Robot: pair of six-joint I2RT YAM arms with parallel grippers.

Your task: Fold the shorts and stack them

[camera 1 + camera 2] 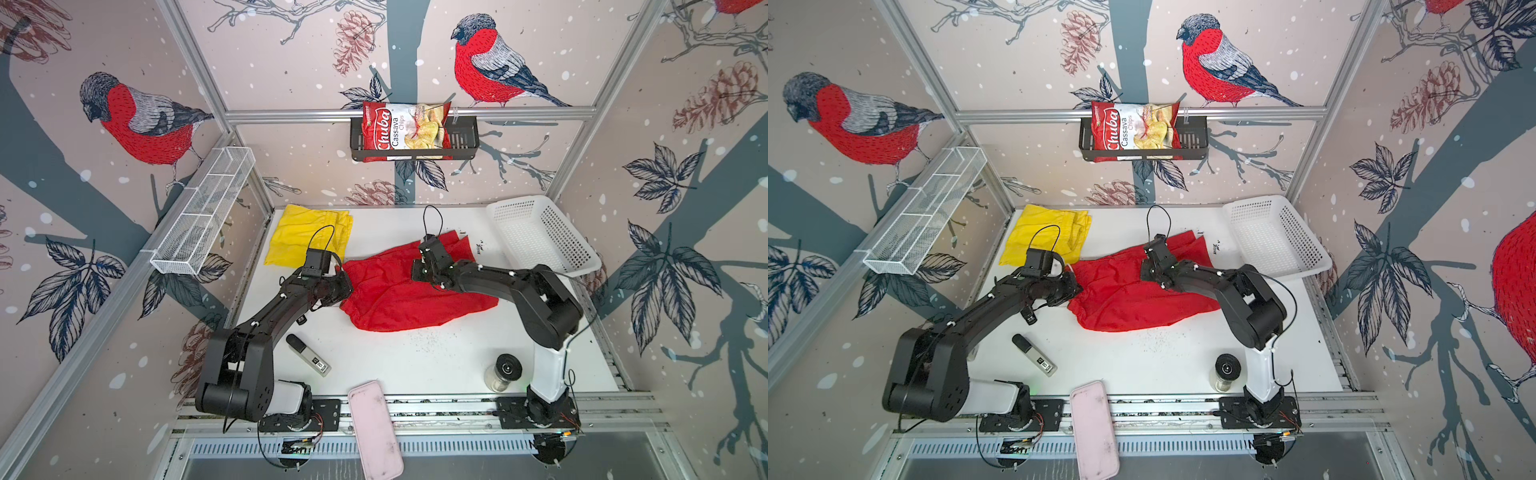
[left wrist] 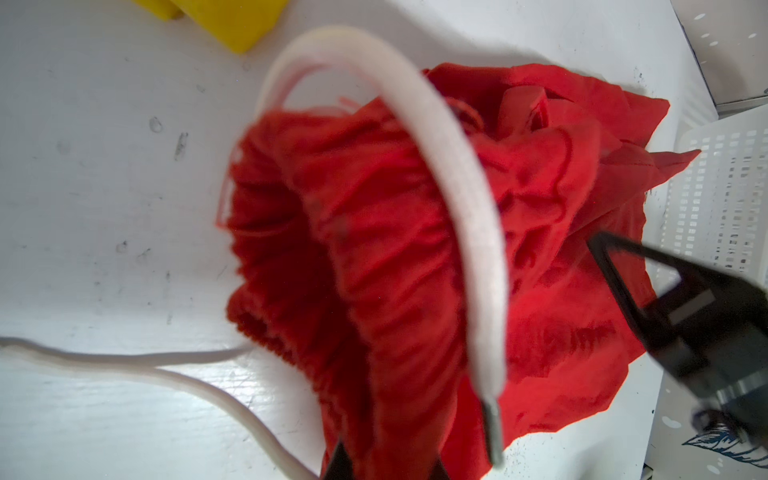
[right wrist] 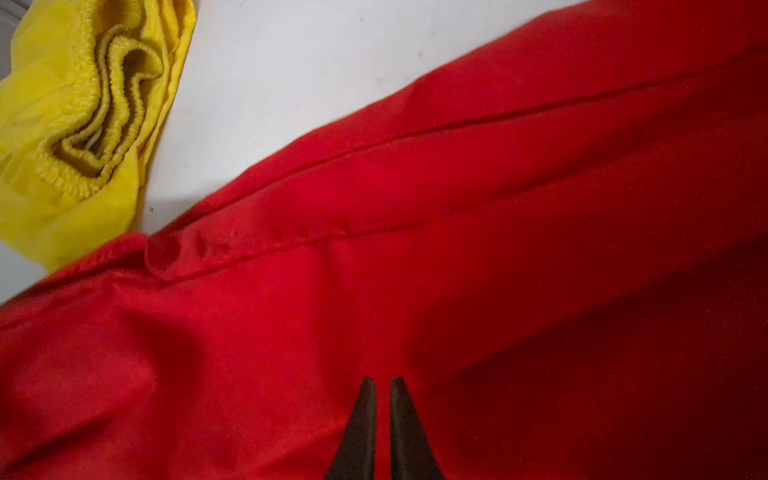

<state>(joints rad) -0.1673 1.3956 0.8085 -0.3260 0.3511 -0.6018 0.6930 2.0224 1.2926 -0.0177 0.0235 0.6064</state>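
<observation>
Rumpled red shorts (image 1: pixel 399 299) mid tabletop (image 1: pixel 436 357); yellow shorts (image 1: pixel 299 232) folded, far left corner. Closed on the red cloth: left gripper (image 2: pixel 388 459) at its left edge — right gripper (image 3: pixel 383 380) near its far edge. Step: folding red. Next, likely: lift together, keep tension, stack on yellow.

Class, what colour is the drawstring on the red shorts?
White. The drawstring shows best in the left wrist view.
</observation>
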